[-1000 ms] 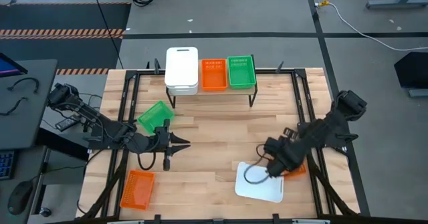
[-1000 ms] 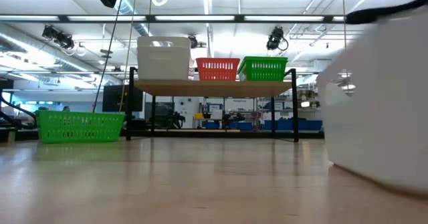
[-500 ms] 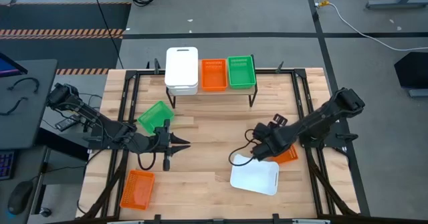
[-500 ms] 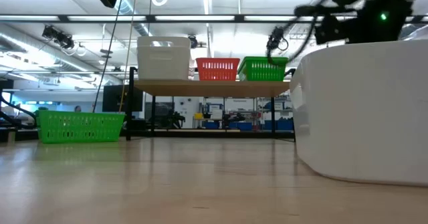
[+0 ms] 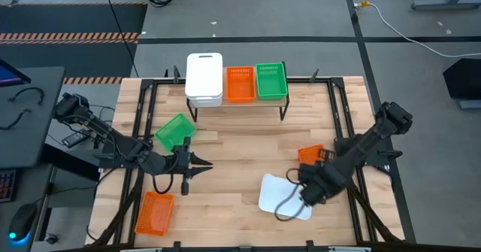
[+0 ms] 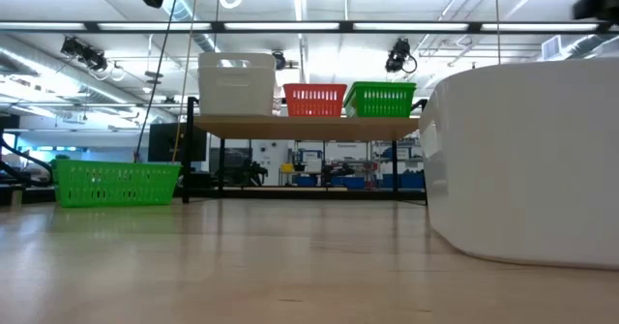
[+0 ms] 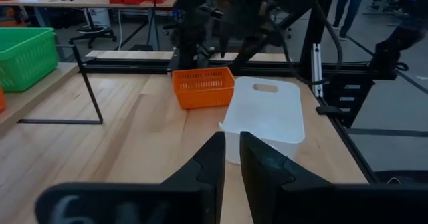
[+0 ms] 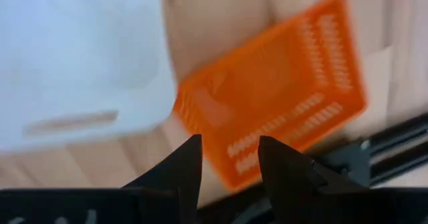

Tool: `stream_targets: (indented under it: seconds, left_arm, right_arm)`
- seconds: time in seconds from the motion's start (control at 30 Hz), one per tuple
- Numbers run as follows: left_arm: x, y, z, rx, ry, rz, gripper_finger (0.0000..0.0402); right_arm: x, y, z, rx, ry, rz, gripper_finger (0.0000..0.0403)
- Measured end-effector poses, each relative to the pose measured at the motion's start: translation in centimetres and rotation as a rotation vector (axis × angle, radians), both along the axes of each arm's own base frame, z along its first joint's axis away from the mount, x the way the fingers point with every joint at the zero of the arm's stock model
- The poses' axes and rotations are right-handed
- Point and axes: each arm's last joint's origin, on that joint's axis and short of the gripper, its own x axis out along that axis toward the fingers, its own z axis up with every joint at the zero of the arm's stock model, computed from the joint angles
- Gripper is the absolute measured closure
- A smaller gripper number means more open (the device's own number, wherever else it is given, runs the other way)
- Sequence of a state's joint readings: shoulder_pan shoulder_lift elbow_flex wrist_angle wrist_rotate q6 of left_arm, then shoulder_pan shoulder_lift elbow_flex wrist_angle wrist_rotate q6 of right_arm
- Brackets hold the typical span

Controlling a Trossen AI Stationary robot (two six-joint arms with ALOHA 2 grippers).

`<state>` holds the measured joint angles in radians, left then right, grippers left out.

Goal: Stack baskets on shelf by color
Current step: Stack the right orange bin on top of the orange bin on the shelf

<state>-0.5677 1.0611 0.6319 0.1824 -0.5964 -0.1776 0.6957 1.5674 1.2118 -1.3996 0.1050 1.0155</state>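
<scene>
From above, my right gripper [image 5: 308, 194] hovers over the upright white basket [image 5: 279, 194], beside an orange basket [image 5: 310, 154]; my wrist view shows its fingers [image 8: 184, 167] parted, empty. My left gripper [image 5: 197, 164], fingers nearly together and empty, waits mid-table. The shelf [image 5: 278, 100] holds three baskets.

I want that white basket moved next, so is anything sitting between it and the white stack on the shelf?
Nothing visible: bare tabletop lies between the white basket and the shelf. The orange basket sits off to the side.
</scene>
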Motion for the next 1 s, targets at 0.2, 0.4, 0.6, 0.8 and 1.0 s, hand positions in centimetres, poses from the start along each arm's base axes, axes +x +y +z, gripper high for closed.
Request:
stream_targets:
  seconds: [0.2,0.4,0.6,0.8,1.0]
  left_arm:
    - [0.0,0.0,0.2,-0.006,-0.018,-0.001,0.0348]
    - [0.0,0.0,0.2,-0.008,-0.022,-0.001,0.035]
    - [0.0,0.0,0.2,-0.006,-0.021,-0.001,0.0345]
    - [0.0,0.0,0.2,-0.004,-0.021,-0.002,0.0351]
    - [0.0,0.0,0.2,-0.005,-0.021,-0.001,0.0346]
  right_arm:
    - [-1.3,2.1,-0.5,0.011,-0.061,0.096,0.0231]
    - [-2.2,2.0,-1.9,-0.022,-0.021,0.123,0.0192]
    - [-2.5,1.7,-3.9,-0.005,-0.011,0.12,0.0168]
    - [-2.7,1.6,-5.4,0.032,-0.007,0.109,0.0173]
    - [-3.3,0.8,-7.3,0.02,0.005,0.097,0.0182]
